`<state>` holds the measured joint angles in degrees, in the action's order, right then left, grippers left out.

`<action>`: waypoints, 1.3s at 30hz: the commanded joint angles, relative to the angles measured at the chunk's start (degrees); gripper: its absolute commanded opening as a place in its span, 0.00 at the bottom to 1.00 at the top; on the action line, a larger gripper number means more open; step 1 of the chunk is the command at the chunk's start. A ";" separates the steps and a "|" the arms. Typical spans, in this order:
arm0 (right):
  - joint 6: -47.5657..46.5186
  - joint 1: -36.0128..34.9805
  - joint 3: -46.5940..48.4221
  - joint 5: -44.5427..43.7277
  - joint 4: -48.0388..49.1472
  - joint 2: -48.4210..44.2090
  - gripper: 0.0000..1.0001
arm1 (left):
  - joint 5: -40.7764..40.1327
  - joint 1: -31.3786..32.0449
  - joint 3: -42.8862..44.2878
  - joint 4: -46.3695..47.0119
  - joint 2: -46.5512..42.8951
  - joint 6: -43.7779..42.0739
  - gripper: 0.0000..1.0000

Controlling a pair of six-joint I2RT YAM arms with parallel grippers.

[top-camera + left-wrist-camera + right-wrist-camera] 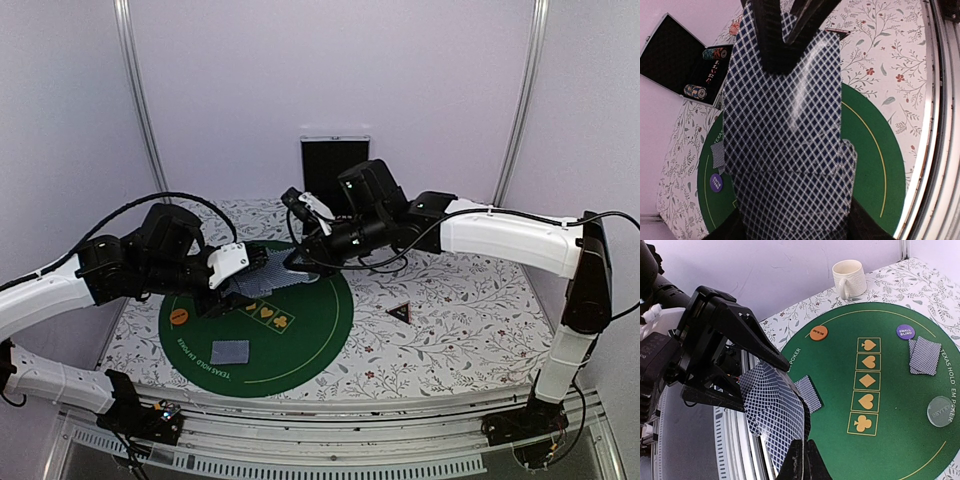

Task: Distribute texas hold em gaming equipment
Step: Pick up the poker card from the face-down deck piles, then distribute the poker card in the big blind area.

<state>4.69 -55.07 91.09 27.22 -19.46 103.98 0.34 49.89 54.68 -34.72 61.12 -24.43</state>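
Above the green felt mat (310,335), the left gripper (250,270) clamps a fan of playing cards (772,410); the right gripper (801,446) pinches its edge.

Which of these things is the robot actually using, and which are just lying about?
Part of the job: deck of cards, dealt cards, orange disc, small blind disc, clear dealer disc, black triangular marker, green felt mat.
Just lying about: white mug, chip case.

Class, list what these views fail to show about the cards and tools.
Faces of the held cards: only backs show anywhere.
Their count: overlapped, both wrist views.
Fingertips of the left tool: left wrist view, behind cards.
Grip of the right tool: right wrist view, cut by bottom edge.
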 commanded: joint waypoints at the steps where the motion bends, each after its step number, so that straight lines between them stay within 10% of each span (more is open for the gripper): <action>1: -0.73 0.10 -0.80 -1.47 -1.32 -2.82 0.03 | 0.05 0.61 -0.27 1.41 -0.90 -0.36 0.55; 21: -0.82 2.78 -5.37 2.86 3.84 -11.96 0.02 | -0.16 0.67 -0.27 1.41 -0.72 -0.17 0.54; 32: 24.43 15.78 -29.42 -19.77 18.60 -27.45 0.02 | -0.03 0.69 0.44 1.32 -0.71 -0.01 0.54; 39: 36.04 9.32 -33.50 -11.22 29.15 -10.96 0.02 | -0.09 0.68 0.86 1.33 -0.79 -0.12 0.55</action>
<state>32.03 -40.34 55.94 13.80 3.90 82.30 0.38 49.89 54.68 -34.61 61.08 -24.40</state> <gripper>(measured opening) 0.020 0.548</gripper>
